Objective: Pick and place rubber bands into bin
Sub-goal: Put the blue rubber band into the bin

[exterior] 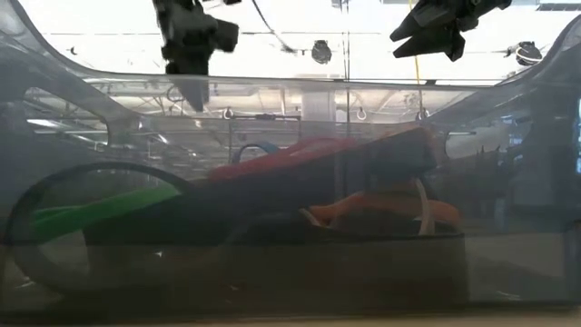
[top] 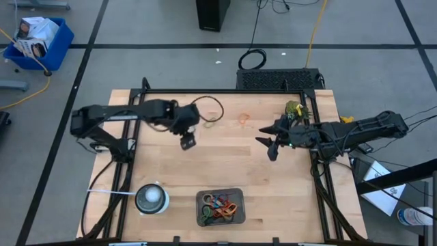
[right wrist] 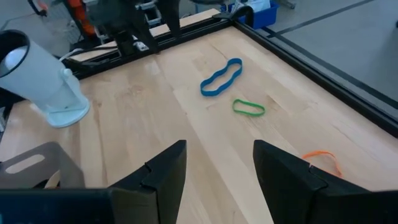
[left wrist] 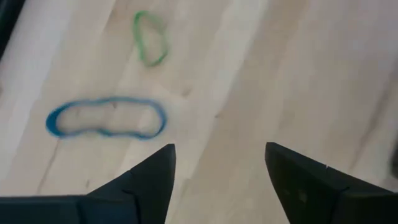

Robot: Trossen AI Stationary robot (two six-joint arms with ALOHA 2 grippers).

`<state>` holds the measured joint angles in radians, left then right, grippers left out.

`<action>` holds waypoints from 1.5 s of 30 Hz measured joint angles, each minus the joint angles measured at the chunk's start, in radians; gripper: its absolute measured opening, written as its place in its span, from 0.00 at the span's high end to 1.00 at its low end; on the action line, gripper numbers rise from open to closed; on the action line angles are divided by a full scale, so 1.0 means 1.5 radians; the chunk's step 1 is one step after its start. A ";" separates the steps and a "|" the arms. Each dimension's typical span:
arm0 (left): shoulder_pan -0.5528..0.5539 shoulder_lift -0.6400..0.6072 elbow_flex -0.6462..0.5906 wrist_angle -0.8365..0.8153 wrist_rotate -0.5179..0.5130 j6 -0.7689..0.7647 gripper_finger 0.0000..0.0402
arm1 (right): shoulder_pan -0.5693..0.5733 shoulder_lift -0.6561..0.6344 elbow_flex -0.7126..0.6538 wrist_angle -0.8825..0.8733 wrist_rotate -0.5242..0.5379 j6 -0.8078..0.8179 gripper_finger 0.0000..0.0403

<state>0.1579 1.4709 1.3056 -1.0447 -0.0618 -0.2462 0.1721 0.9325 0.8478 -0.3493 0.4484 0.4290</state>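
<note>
High view shows the small dark grey rectangular bin (top: 200, 198) at the near edge of the light wooden bench (top: 225, 164), already with a heap of coloured rubber bands (top: 221, 208) in it. Some loops are not yet collected: a thin blue elastic band (left wrist: 106, 117) and a smaller green elastic band (left wrist: 150, 38) lie flat on the wood at the far side, near each other but apart, and an orange one (right wrist: 323, 157) lies further to the right.

I judge the step in hand is the reach for the next band. The left hand (left wrist: 217, 165) hovers above the bare wood close to the blue loop, fingers spread wide and empty (nothing is between them). The next move calls for shifting over the blue loop and coming down until one finger catches the thin rubber.

The right hand (right wrist: 217, 162) hangs over the bench on the right, partly open, holding nothing.
</note>
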 joint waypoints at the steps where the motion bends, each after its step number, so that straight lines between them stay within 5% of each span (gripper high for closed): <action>1: 0.013 0.012 0.000 0.000 0.000 0.000 0.39 | -0.003 0.000 0.000 0.000 0.000 0.000 0.55; 10: 0.085 0.134 0.001 0.013 -0.028 0.038 0.51 | -0.033 0.000 0.000 0.000 0.000 0.014 0.55; 20: 0.127 0.262 0.001 0.039 -0.029 0.028 0.54 | -0.054 0.000 0.000 0.000 -0.002 0.038 0.55; 35: 0.161 0.303 -0.046 0.092 0.034 0.036 0.55 | -0.054 0.000 0.000 0.000 -0.003 0.038 0.55; 45: 0.159 0.303 -0.048 0.108 0.038 0.055 0.86 | -0.054 0.000 0.000 0.000 -0.003 0.033 0.55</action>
<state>0.3964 1.9259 1.2335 -0.8821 -0.0042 -0.1634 0.0910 0.9325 0.8478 -0.3496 0.4446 0.4782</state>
